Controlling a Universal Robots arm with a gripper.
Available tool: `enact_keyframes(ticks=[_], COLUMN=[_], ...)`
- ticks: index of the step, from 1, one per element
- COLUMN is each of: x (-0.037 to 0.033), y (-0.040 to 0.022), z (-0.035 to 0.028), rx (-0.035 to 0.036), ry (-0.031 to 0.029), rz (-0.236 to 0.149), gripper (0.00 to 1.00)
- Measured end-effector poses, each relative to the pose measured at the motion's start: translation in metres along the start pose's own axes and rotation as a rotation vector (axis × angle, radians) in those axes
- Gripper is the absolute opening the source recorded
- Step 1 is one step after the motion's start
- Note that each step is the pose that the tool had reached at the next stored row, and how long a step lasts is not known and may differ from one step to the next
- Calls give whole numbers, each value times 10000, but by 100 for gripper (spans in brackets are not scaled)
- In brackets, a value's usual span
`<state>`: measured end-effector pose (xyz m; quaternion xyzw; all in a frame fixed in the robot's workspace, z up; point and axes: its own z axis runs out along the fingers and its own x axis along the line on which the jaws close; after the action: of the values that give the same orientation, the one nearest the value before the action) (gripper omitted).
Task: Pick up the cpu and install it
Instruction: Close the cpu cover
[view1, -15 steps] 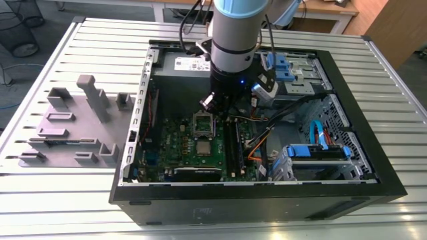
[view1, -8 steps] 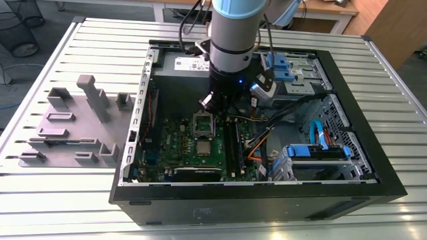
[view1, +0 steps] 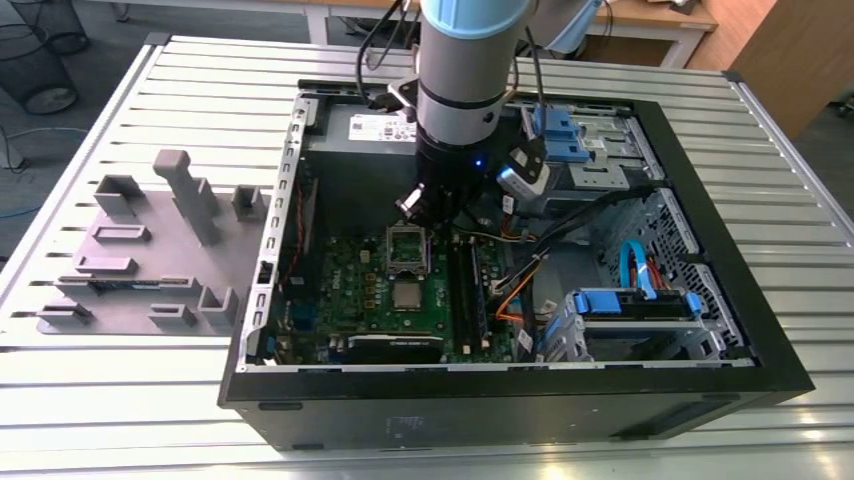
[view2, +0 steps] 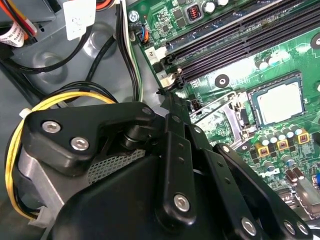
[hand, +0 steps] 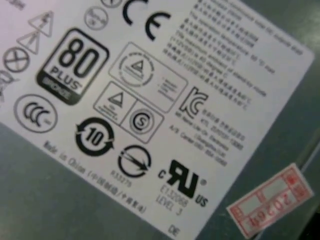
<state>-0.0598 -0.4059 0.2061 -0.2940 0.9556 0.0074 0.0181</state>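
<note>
Your claw (view1: 430, 215) hangs over the motherboard (view1: 355, 278) where the cpu (view1: 404, 292) lies; its fingers are together.

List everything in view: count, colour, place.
table: one, silver, slatted, under everything.
computer case: one, black, open, on the table.
motherboard: one, green, inside the case.
cpu: one, silver-grey, seated on the motherboard.
socket frame: one, silver, hinged open beside the cpu.
fixture blocks: one cluster, grey, exterior view's left of the case.
label: one, white, on grey metal in the first wrist view.
arm: one, grey, above the case.
claw: one, black, over the motherboard by the socket frame.
</note>
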Motion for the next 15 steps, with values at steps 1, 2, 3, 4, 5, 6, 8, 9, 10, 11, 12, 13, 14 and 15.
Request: enact_keyframes(ticks=[1, 2, 3, 4, 5, 6, 8, 9, 10, 11, 12, 13, 14, 15], x=[-3, -5, -7, -9, -11, -14, -18, -19, -18, -18, -18, -16, -16, -16], y=[4, 6, 7, 8, 9, 13, 20, 20, 20, 21, 21, 22, 22, 22], z=[0, 0, 1, 1, 1, 2, 9, 12, 12, 17, 23, 26, 26, 27], rx=[0, 0, -1, -1, 0, 0, 0, 0, 1, 0, -1, 0, 1, 2], ry=[0, 0, -1, -1, 0, 1, -1, 0, 2, -1, -2, 0, 3, 3], rz=[0, -1, -2, -2, -1, -1, -1, -1, -2, -2, -1, -1, -1, -1], gripper=[10, 10, 10, 10, 10, 10, 10, 10, 10, 10, 10, 10, 10, 10])
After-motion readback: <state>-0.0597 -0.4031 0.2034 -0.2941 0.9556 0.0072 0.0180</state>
